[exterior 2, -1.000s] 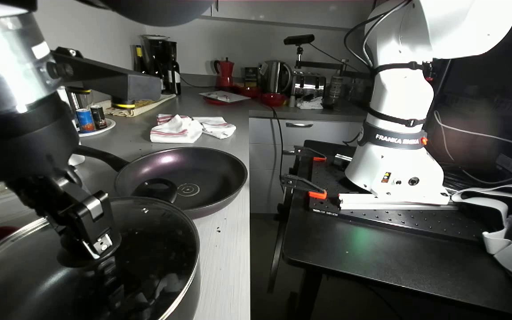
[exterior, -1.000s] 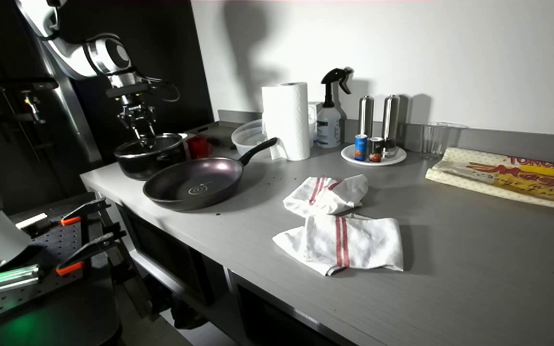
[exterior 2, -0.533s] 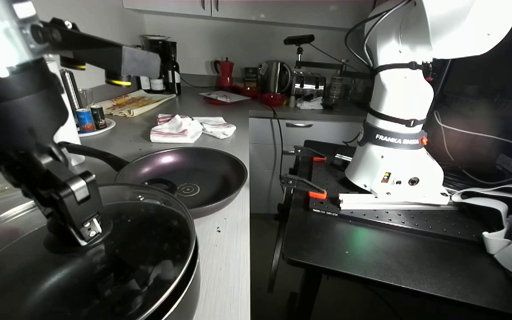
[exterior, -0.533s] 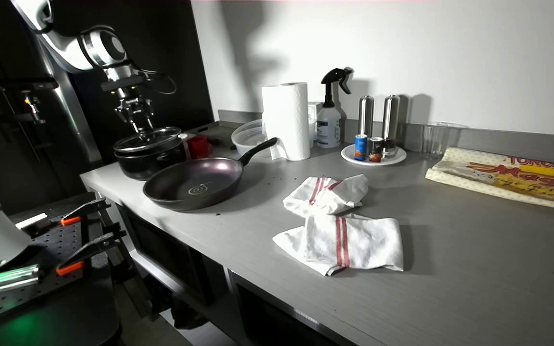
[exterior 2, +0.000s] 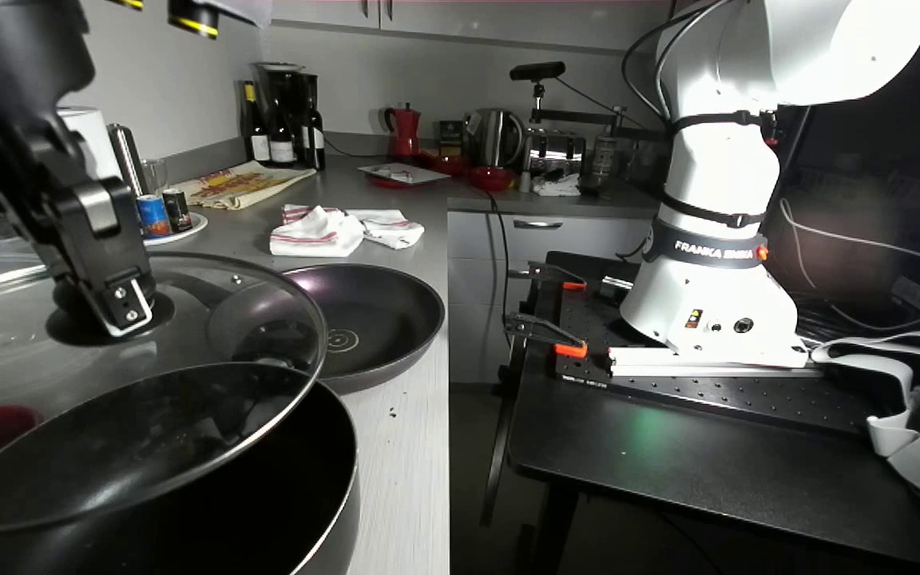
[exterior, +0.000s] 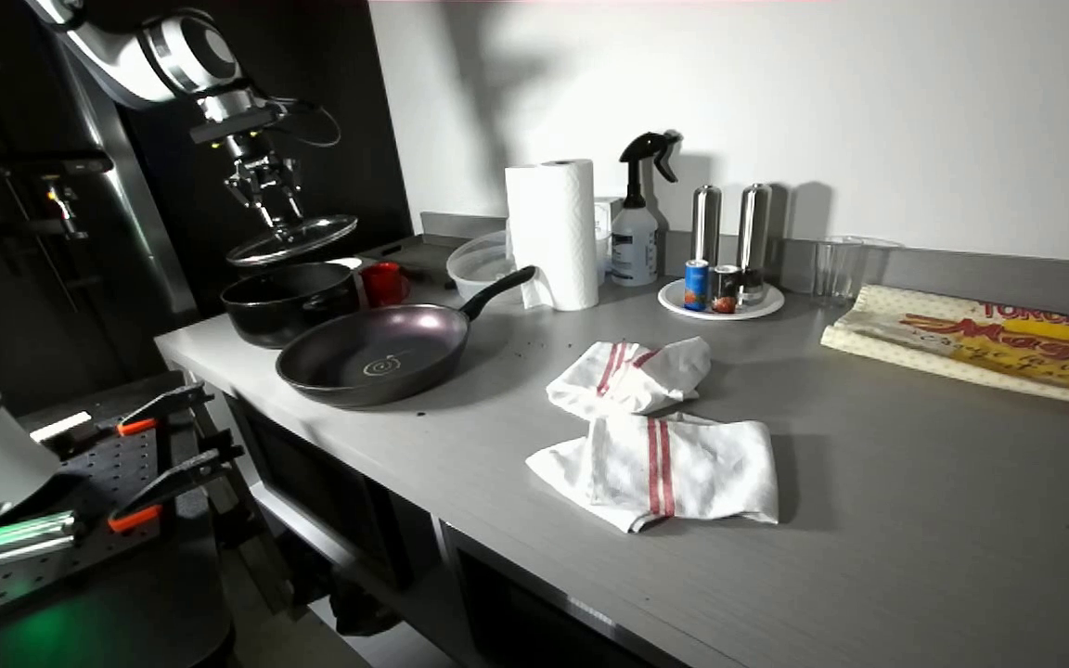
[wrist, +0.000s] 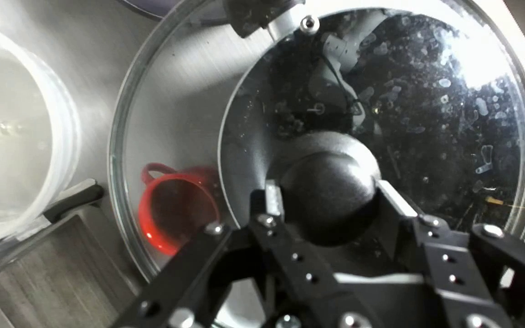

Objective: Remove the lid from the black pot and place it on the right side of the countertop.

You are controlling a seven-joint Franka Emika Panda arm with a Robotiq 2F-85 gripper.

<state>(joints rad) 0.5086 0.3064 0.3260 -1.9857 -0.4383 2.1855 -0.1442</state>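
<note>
The clear glass lid (exterior: 312, 239) hangs in the air above the black pot (exterior: 279, 311), slightly tilted, apart from its rim. My gripper (exterior: 281, 223) is shut on the lid's round black knob (wrist: 328, 196), one finger on each side of it in the wrist view. In an exterior view the lid (exterior 2: 180, 447) shows a gap over the open pot (exterior 2: 328, 479), whose dark inside shows. In the wrist view the lid fills much of the picture, with the pot behind the glass. The grey countertop (exterior: 869, 575) runs away to the right in an exterior view.
A dark frying pan (exterior: 377, 357) stands beside the pot, its handle (exterior: 497, 289) raised. A red cup (exterior: 386, 283), a plastic tub (exterior: 474, 264) and a paper towel roll (exterior: 551, 237) stand behind. Two white towels (exterior: 683, 473) lie mid-counter; a yellow cloth (exterior: 989, 348) lies farther right.
My gripper has risen with the lid in it. The lid sat on the pot one second ago, was just above it half a second ago, and is now clearly higher. The pot has not moved.
</note>
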